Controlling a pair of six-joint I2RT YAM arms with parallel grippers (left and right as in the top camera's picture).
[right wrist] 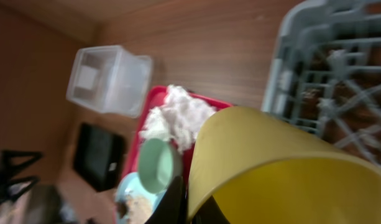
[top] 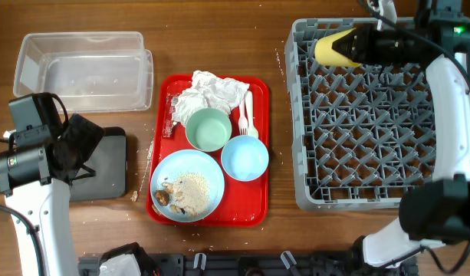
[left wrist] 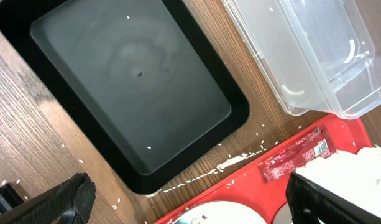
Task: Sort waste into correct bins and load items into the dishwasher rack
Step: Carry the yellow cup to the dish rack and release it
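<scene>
My right gripper (top: 356, 44) is shut on the yellow cup (top: 332, 48) and holds it on its side over the far left corner of the grey dishwasher rack (top: 373, 195). The cup (right wrist: 271, 168) fills the lower right of the right wrist view. On the red tray (top: 254, 211) lie white napkins (top: 208, 93), a red wrapper (left wrist: 296, 158), a pale green bowl (top: 208, 129), a light blue bowl (top: 244, 158), a light blue plate (top: 208, 172) with food scraps (top: 181, 192), and a white fork and spoon (top: 247, 115). My left gripper (left wrist: 190, 205) is open and empty above the black tray (left wrist: 140, 87).
The clear tub (top: 85, 69) stands at the far left, behind the black tray (top: 104, 165). Rice grains (left wrist: 240, 158) lie scattered on the wood between the black tray and the red tray.
</scene>
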